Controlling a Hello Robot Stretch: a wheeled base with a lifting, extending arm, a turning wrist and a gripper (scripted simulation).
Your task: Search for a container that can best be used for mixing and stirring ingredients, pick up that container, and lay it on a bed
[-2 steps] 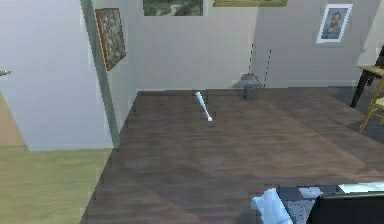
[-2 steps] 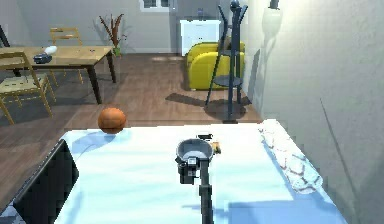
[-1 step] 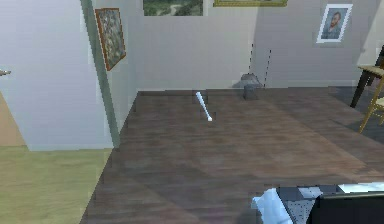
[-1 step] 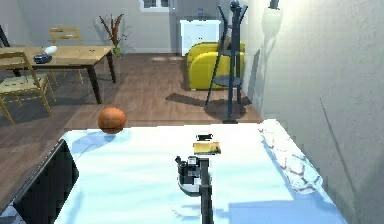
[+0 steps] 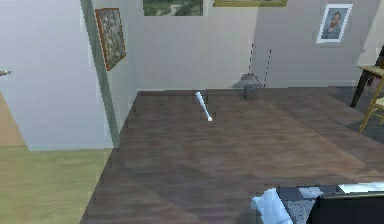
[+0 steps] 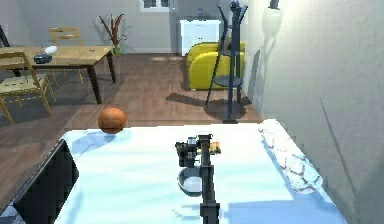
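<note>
Now the gripper (image 6: 185, 152): a dark body at the far end of the arm (image 6: 207, 196), seen over the pale sheet; how the jaws stand cannot be told, nor whether they hold anything (a thing lies on the sheet right by them)
By the arm, the bowl (image 6: 189, 181): round and grey with a pale rim, it lies on the sheet at the left side of the arm's dark bar, lower in the arm side view than the gripper; whether it touches the bar or the fingers cannot be told
Under both, the bed (image 6: 120, 175): a pale blue-white sheet, with a crumpled white pillow (image 6: 290, 155) at the arm side view's right; one corner of the bed also shows at the forward view's bottom right
On the far corner, the orange ball (image 6: 111, 120): it rests on the bed, well apart from the bowl
At the near left edge, the black slab (image 6: 45, 185): flat, dark and tilted against the sheet
Beyond the bed: a wooden dining table (image 6: 80, 57) with a chair (image 6: 20, 88) beside it, a yellow armchair (image 6: 205, 65), a dark coat stand (image 6: 232, 55) near the wall and a plant of bare twigs (image 6: 112, 35)
Ahead on the floor: a pale bat (image 5: 204, 106) lies on dark boards, and a small grey thing (image 5: 248, 85) stands by the far wall
On the walls: a framed picture (image 5: 110, 37) at the forward view's left and a framed portrait (image 5: 333, 22) at its right
</note>
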